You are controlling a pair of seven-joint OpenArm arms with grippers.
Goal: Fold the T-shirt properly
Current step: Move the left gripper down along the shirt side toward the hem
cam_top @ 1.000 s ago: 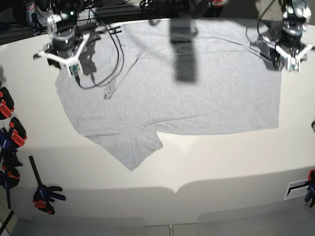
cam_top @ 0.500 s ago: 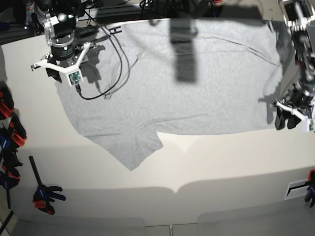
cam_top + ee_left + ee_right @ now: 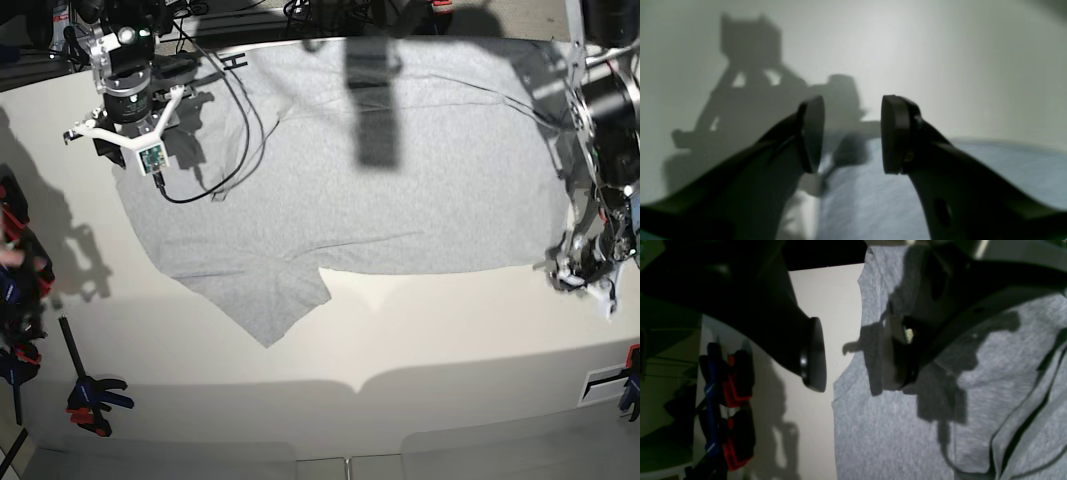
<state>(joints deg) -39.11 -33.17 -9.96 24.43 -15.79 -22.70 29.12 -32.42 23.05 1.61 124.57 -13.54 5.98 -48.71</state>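
- T-shirt (image 3: 350,170) corner lies just past the left gripper (image 3: 580,272): jaws parted, empty, low over the table (image 3: 420,330) at the near right hem corner.
- Right gripper (image 3: 128,135): jaws also apart, holding nothing, straddling the far left cloth edge.
- Spread flat, long axis running left to right.

I can read no text, label, brand or number anywhere in my views. The T-shirt (image 3: 360,190) lies with a plain grey side up, and no lettering shows on it. A small green tag (image 3: 152,158) sits on my right wrist, but it is too small to make out any print. A black-and-white marking (image 3: 603,381) on the table edge carries no readable characters.
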